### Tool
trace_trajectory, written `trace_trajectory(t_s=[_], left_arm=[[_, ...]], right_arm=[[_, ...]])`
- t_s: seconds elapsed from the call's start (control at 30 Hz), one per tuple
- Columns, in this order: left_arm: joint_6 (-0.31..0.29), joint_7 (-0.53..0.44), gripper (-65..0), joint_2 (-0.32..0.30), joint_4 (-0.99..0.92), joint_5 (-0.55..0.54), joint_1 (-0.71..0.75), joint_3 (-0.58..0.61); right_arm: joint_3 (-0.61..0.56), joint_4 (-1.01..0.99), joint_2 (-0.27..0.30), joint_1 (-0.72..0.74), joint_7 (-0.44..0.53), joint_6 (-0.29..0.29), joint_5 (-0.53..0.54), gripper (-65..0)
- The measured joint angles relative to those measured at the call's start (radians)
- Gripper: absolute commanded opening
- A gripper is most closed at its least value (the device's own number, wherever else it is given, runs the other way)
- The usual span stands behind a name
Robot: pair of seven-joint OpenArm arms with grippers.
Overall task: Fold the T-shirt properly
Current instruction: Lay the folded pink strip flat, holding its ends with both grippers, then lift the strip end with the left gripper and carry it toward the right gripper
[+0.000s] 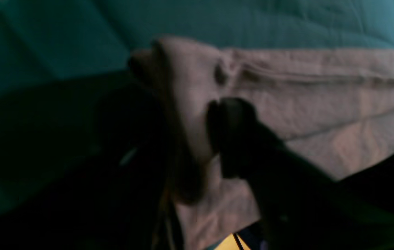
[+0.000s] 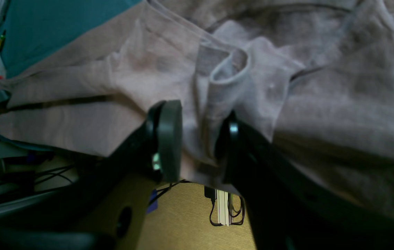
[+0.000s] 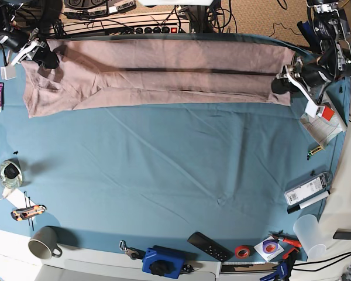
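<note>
**Both hands at the ends of a lengthwise-folded T-shirt**

The T-shirt [image 3: 158, 79], already doubled into a long narrow band, lies stretched along the far edge of the tabletop [image 3: 175, 175], which is covered by a teal cloth. The step in hand appears to be the lengthwise fold: the band runs from one hand to the other, with a dark crease line down its middle.

The right hand [image 2: 197, 139], at the left end in the base view, straddles a bunched ridge of fabric by the ribbed neck; its fingers [image 2: 169, 139] stand apart on either side, with the cloth between them but a visible gap at one pad, so it reads as released rather than clenched. The left hand [image 1: 217, 135], at the opposite end, presses a dark fingertip against the cloth near the hem corner. The wrist view is blurred and its second finger lies in shadow, so whether it grasps the cloth cannot be told.

The next move probably calls for both hands to pinch their ends firmly and carry one end over toward the other, keeping the band taut so that the edges stay aligned.
</note>
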Motion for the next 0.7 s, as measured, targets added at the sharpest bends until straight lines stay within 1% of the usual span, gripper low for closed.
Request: trace_trajectory(t_s=[0.07,0.17,0.27,0.37,0.43,0.5,0.57,0.67,0.7], left_arm=[[0.000,-0.003,-65.0,0.000,-0.003,0.003,0.002,0.003],[0.001,0.005,-65.0,0.000,-0.002,0.002,-0.002,0.004],[0.006,0.045,-65.0,0.001,0.016,0.019,-0.017,0.004],[0.012,0.057,-65.0,0.006,0.056,0.047,-0.016,0.010],[0.013,0.087,-65.0,0.008,0.096,0.066,-0.013,0.012],[0.008,0.092,-65.0,0.009,0.143,0.070,-0.008,0.013],[-0.028,0.096,-65.0,0.008,0.200,0.047,-0.005,0.011],[-0.095,0.100,-65.0,0.008,0.303,-0.046,0.021,0.012],[-0.109,0.101,-65.0,0.008,0.340,-0.067,0.033,0.013]], right_arm=[[0.000,0.000,0.000,0.000,0.000,0.000,0.000,-47.5],[0.000,0.000,0.000,0.000,0.000,0.000,0.000,-47.5],[0.000,0.000,0.000,0.000,0.000,0.000,0.000,-47.5],[0.000,0.000,0.000,0.000,0.000,0.000,0.000,-47.5],[0.000,0.000,0.000,0.001,0.000,0.000,0.000,-47.5],[0.000,0.000,0.000,0.011,0.000,0.000,-0.003,-47.5],[0.000,0.000,0.000,0.021,0.000,0.000,-0.001,-47.5],[0.000,0.000,0.000,0.046,0.000,0.000,-0.005,-47.5],[0.000,0.000,0.000,0.055,0.000,0.000,-0.005,-47.5]])
